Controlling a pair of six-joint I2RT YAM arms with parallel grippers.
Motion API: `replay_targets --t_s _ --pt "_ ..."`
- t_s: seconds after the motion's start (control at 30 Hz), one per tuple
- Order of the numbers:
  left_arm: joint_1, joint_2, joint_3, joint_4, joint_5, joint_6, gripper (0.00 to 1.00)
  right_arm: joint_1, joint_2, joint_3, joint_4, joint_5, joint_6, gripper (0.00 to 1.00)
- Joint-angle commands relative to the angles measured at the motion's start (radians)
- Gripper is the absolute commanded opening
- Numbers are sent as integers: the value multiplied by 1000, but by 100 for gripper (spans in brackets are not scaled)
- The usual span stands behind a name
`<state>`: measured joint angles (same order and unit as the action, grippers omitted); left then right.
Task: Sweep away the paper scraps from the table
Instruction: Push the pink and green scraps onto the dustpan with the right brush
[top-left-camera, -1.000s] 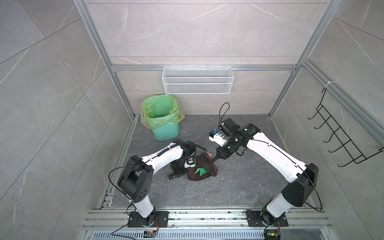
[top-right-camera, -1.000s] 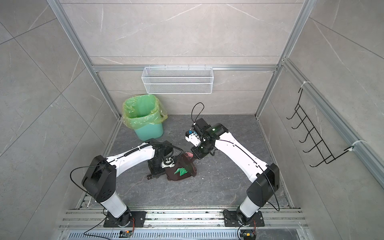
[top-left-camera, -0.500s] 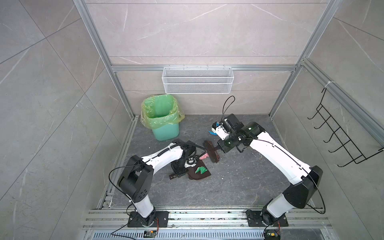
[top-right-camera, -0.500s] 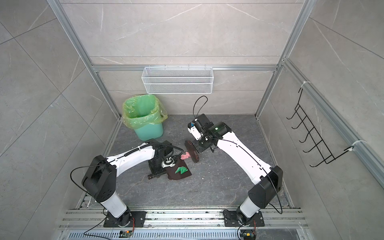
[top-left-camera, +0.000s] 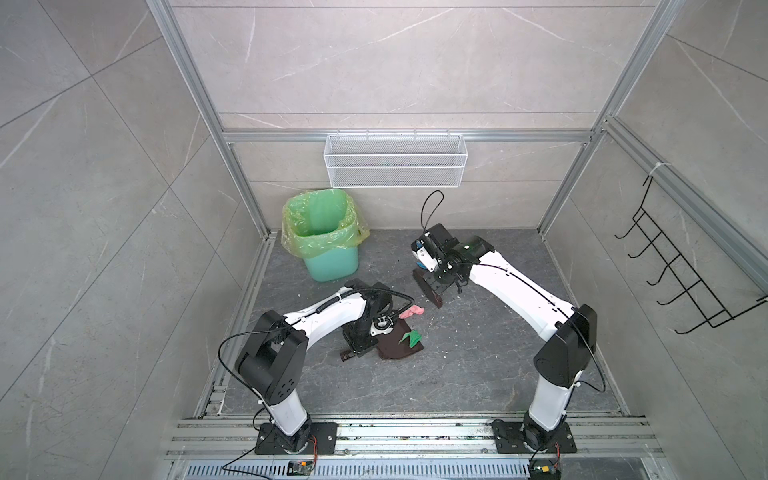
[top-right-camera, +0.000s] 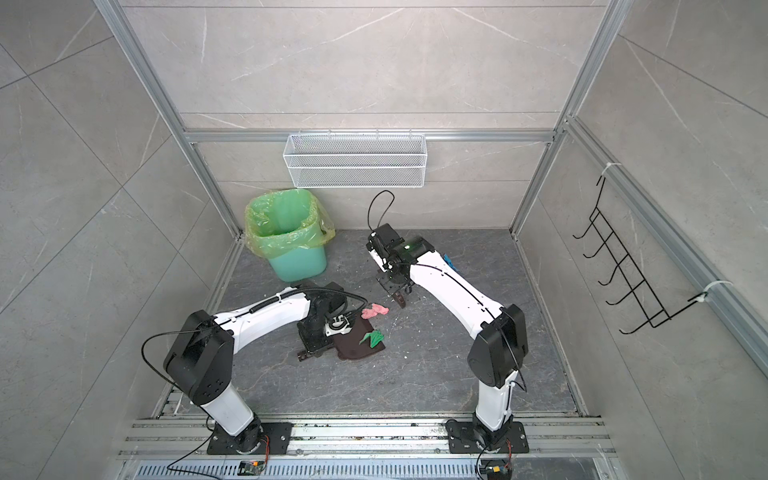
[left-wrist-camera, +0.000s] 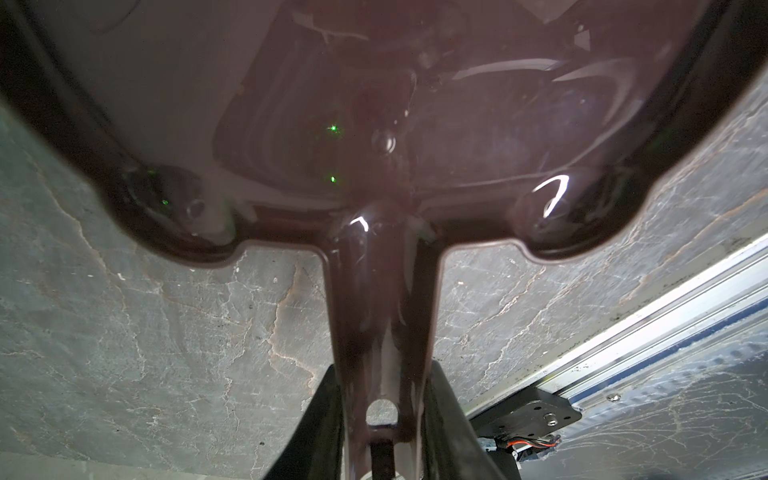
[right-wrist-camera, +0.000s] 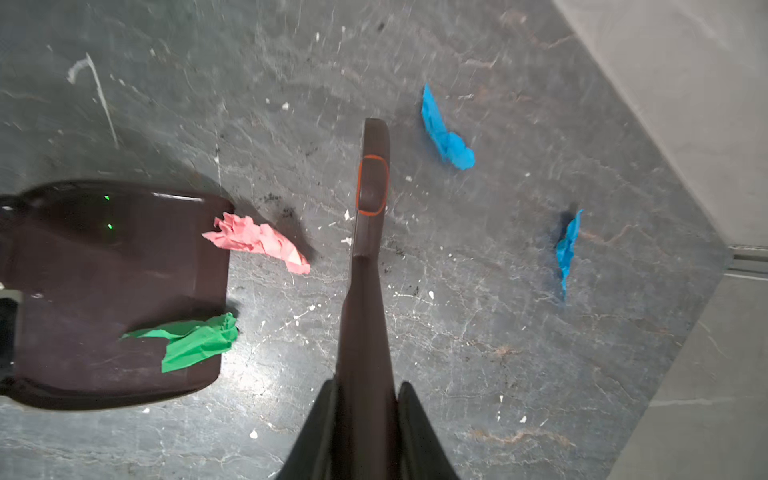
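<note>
My left gripper (left-wrist-camera: 382, 374) is shut on the handle of the dark brown dustpan (top-left-camera: 395, 349), which lies flat on the table (top-left-camera: 457, 382). A green paper scrap (top-left-camera: 411, 337) lies on the pan at its lip. A pink scrap (top-left-camera: 412, 311) rests at the lip's far corner, mostly on the table. My right gripper (right-wrist-camera: 368, 386) is shut on the handle of a dark brown brush (right-wrist-camera: 370, 199), held off the pan's open side, with the brush head (top-left-camera: 428, 291) near the table. Two blue scraps (right-wrist-camera: 444, 133) (right-wrist-camera: 567, 249) lie beyond the brush, towards the right wall; one blue scrap (top-right-camera: 449, 262) shows beside the right arm.
A green bin with a yellow-green liner (top-left-camera: 324, 237) stands at the back left. A white wire basket (top-left-camera: 395, 160) hangs on the back wall and a black hook rack (top-left-camera: 681, 274) on the right wall. Tiny white crumbs dot the table around the brush. Aluminium rails frame the table.
The right arm has drawn the brush back from the dustpan's mouth towards the rear right. The pink scrap now shows at the pan's lip. The left arm and dustpan have stayed put.
</note>
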<state>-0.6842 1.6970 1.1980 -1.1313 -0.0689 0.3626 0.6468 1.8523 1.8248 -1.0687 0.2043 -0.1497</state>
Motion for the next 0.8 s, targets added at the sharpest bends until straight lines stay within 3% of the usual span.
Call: replay_targets --t_s 0.0,0.37,0.77 --pt "4 17 -3 -11 20 -21 0 0 -6 18 -78 -92 -47 0" --pt "3 44 6 7 23 -12 0 2 -101 -104 -71 -312 -38 0" --pt "4 38 -14 24 24 -17 0 2 -172 -148 -64 -433 -42 0"
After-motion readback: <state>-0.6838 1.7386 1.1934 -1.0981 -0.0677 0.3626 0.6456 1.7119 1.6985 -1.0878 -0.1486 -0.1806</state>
